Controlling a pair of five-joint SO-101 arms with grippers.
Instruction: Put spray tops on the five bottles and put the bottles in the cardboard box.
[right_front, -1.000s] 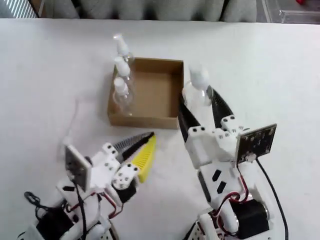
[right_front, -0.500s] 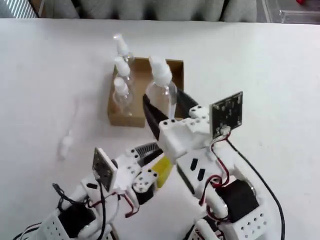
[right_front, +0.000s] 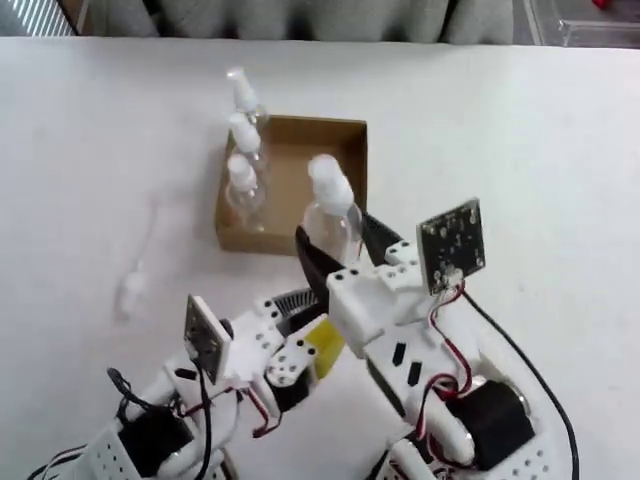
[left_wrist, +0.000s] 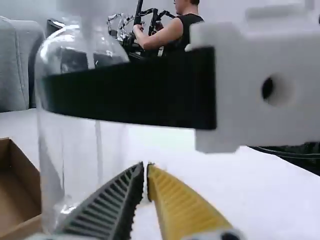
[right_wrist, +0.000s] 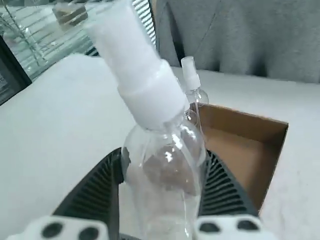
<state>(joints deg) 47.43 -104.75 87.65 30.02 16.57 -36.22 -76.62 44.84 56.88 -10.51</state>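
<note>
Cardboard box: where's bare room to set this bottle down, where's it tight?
Bare: the cardboard box floor between the three capped bottles along its left wall and its right wall; also table right of it. Tight: the near edge, where the right gripper holds the bottle.

we could read no text, number, label or sign anywhere. the bottle (right_front: 330, 218), the cardboard box (right_front: 262, 241) and the small board (right_front: 452, 247) on the right arm's wrist bore nothing we could make out.
</note>
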